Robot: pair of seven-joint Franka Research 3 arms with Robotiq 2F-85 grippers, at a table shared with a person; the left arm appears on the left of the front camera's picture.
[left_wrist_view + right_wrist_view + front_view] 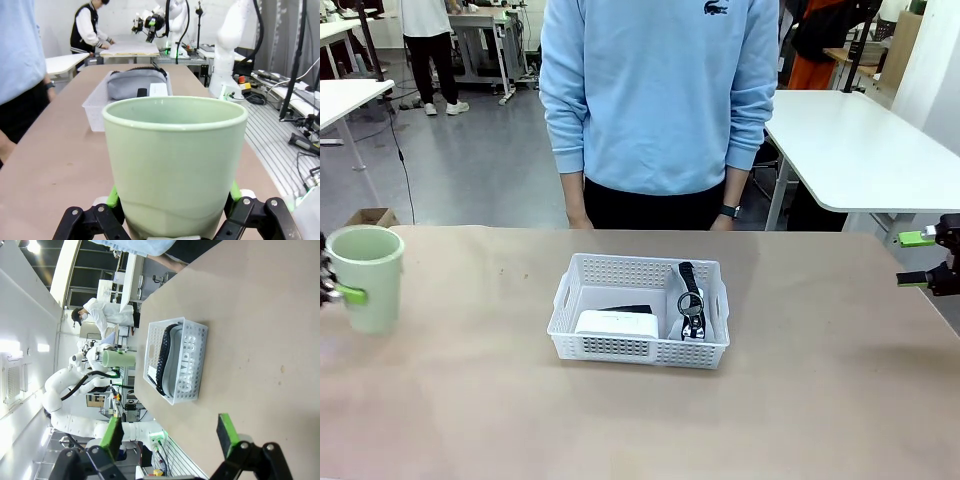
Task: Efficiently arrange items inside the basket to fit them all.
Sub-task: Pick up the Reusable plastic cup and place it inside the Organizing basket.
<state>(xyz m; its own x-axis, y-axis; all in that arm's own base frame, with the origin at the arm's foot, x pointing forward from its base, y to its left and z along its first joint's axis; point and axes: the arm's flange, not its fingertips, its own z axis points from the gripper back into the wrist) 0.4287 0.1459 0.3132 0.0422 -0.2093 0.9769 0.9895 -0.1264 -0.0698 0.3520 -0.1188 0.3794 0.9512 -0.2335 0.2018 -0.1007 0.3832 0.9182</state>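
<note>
From the front, the left gripper (332, 290) pinches the pale green cup (365, 277) at the table's far-left edge, well apart from the basket (638, 310) at centre. The right gripper (927, 259) hovers at the right edge, fingers spread and empty.

In the left wrist view, green pads (113, 196) press the cup's lower wall on both sides; a low grip could let it tip.

In the right wrist view, the grey zip case (172, 362) stands at one end of the basket, leaving open space beside it.
</note>
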